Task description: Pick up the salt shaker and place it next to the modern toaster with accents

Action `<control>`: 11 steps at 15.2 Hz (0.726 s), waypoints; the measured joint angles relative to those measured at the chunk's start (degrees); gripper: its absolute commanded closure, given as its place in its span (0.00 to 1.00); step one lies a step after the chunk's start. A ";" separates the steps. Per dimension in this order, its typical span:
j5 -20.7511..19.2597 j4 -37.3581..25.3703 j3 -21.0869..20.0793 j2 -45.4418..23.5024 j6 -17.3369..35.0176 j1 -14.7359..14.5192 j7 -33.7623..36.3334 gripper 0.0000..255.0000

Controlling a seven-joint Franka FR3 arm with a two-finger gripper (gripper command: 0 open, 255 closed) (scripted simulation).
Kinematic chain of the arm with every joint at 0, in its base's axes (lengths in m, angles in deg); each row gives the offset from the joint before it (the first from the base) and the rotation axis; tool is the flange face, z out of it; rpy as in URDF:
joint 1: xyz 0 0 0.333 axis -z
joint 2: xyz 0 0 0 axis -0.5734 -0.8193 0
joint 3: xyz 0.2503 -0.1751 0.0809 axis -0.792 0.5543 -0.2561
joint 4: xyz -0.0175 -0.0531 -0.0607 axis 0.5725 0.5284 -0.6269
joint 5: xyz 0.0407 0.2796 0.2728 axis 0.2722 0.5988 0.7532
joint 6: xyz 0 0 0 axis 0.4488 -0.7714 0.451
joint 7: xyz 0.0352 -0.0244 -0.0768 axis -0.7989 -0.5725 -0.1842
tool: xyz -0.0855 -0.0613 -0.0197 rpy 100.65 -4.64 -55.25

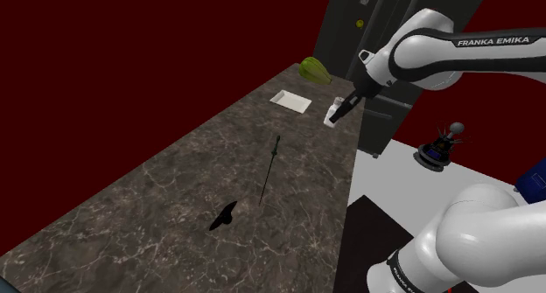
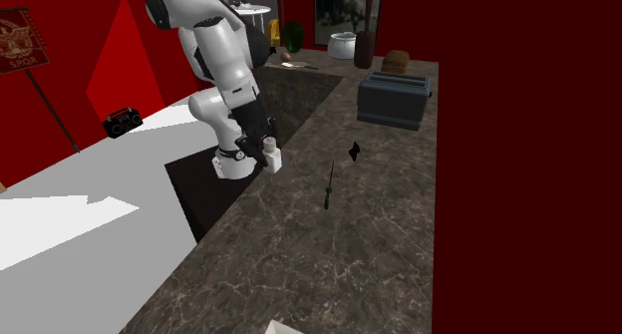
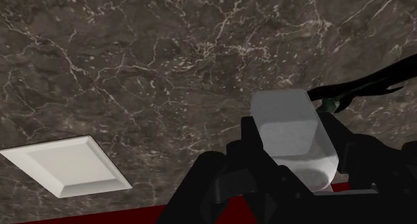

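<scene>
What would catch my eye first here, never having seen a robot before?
The big white arm bends over a dark marbled counter, its black fingers clasped around a small white salt shaker near the counter's edge. In the second exterior view, a blue-grey toaster sits farther along the counter. Deep red walls stand behind it all.

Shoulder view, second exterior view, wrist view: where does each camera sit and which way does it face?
Shoulder view: beside the arm's base, looking down along the counter; arm at its right.
Second exterior view: past the counter's other end, facing back toward the toaster; arm at its left.
Wrist view: on the hand, looking down at the counter; end effector clasping the salt shaker.
Shared: shoulder and wrist views both show the white plate.
</scene>
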 measured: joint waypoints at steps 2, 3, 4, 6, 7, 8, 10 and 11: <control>-0.11 -1.28 -0.17 0.46 -1.73 0.10 0.25 1.00; -0.11 -1.98 -0.30 0.53 -2.48 0.08 0.43 1.00; -0.19 -2.48 -0.42 0.93 -3.39 0.16 0.58 1.00; -0.21 -3.80 -0.62 1.11 -4.86 0.15 0.88 1.00; -0.23 -4.50 -0.69 1.20 -5.66 0.16 0.99 1.00; -0.23 -5.25 -0.76 1.21 -6.41 0.14 1.11 1.00; -0.23 -6.73 -1.08 1.42 -8.06 0.09 1.53 1.00; -0.21 -7.54 -1.17 1.36 -8.81 0.05 1.67 1.00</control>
